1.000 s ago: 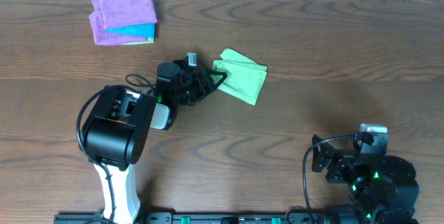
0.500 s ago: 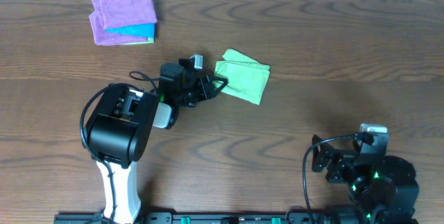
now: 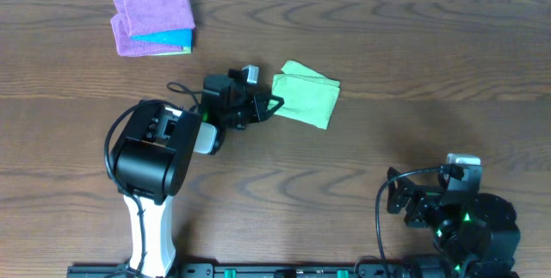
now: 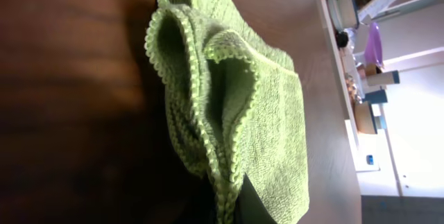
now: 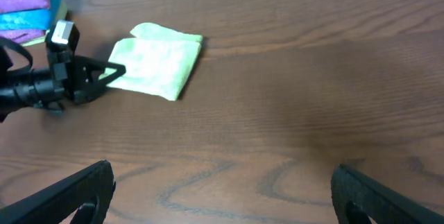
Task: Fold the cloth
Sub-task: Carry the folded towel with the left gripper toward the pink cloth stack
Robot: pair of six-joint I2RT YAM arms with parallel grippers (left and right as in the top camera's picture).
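L gripper (image 3: 276, 104) jaws were closed, pinched on the left edge of the cloth (image 3: 308, 99). Its wrist cam showed the cloth's stitched hem bunched up close, w/ layers standing off the wood and running down out of frame at btm. The fingers themselves showed dark at the btm edge of that view.

R gripper (image 5: 222, 181) jaws were wide apart w/ nothing btwn them, raised over bare table (image 3: 413, 54) at the near-right corner, well apart from the cloth.

The cloth was lime green, folded into a rough rectangle, lying flat-ish near table centre, a bit left and toward the far side. It was tilted vs the table edge, w/ a second layer peeking out along the far edge. L arm reached to it from the near-left.

Purple cloth (image 3: 153, 11) sat on top of a blue cloth (image 3: 172, 39) at the far-left corner, well apart from the green one.
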